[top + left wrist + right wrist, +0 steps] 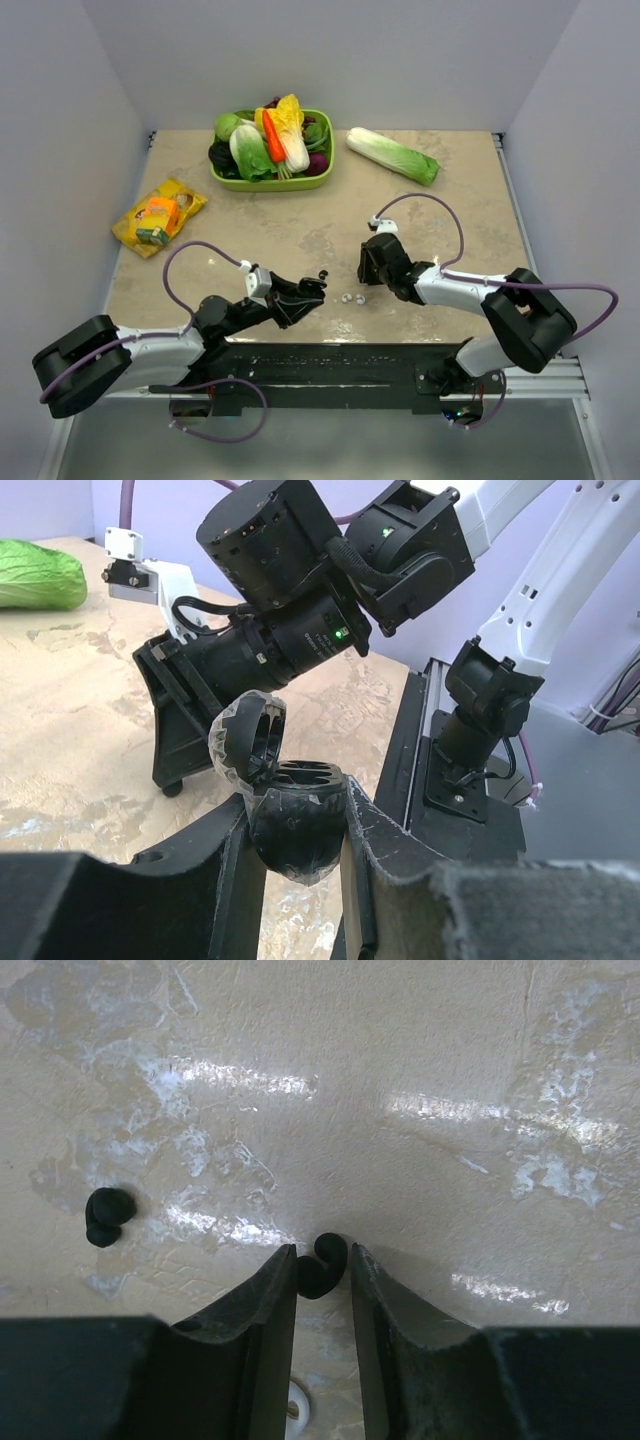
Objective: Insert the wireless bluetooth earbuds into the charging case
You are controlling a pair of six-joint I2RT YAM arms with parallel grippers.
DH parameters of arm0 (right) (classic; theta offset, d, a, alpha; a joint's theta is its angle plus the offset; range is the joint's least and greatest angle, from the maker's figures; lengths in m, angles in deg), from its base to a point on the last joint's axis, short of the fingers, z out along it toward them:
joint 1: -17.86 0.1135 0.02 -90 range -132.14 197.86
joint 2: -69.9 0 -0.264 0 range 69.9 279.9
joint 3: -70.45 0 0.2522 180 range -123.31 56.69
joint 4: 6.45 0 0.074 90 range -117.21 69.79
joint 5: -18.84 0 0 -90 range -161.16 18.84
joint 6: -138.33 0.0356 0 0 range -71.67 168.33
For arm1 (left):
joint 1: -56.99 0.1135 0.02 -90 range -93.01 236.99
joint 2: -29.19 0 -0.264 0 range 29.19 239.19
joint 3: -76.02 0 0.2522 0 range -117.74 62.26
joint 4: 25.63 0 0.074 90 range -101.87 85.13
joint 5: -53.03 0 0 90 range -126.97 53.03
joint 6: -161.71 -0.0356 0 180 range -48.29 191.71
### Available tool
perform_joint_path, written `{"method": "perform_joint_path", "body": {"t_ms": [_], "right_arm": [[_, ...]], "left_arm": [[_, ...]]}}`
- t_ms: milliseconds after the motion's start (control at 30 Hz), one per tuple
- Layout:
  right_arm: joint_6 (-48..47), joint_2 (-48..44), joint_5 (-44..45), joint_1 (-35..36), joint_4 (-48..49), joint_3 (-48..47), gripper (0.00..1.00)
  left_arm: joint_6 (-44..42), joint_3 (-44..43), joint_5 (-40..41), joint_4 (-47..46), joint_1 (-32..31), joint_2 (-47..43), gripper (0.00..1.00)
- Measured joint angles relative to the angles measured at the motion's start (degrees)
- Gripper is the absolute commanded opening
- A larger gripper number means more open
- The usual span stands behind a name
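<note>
Right wrist view puts our right gripper point(322, 1250) low over the desk point(420, 1080), close to its near edge. The fingers are narrowed to a slim gap with one earbud point(321, 1265) sitting right at the tips. It looks to touch one finger, but we cannot tell whether both pads press it. The second earbud point(107, 1216) lies apart on the bare surface, to the left in that view. Both look dark here. To make this pick well, we judge that we should centre the bud deeper between the pads before squeezing, since so small and rounded a piece could squirt out of a tip-only pinch, and then lift straight up. Our left gripper point(297, 805) is clamped on the charging case point(295, 835), which also looks dark. Its lid point(248, 735) is hinged open and the sockets face up, near the right gripper along the same near edge. We should hold that case level and steady so the bud can come down squarely into a socket.
</note>
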Motion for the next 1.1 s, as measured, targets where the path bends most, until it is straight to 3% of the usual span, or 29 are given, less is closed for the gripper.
{"method": "perform_joint_path", "body": {"t_ms": [300,433,667,867,1100], "right_arm": [[0.63,0.00,-0.81,-0.17,0.24,0.00,0.17],[0.98,0.07,-1.18,-0.42,0.33,0.00,0.00],[1.01,-1.46,-2.14,-0.46,-0.68,0.00,0.00],[-2.08,-17.38,-2.56,-0.42,-8.00,-0.63,0.00],[-10.32,-32.44,-8.79,0.74,-18.75,-10.38,0.00]], "left_arm": [[0.02,0.00,-0.22,0.00,0.00,0.72,0.00],[0.02,0.00,-0.26,0.00,0.00,0.87,0.00],[0.04,0.00,-0.42,0.00,0.00,1.11,0.00],[0.26,0.00,0.00,-0.02,0.00,2.21,0.00],[0.50,0.00,1.05,0.00,0.00,3.93,0.00]]}}
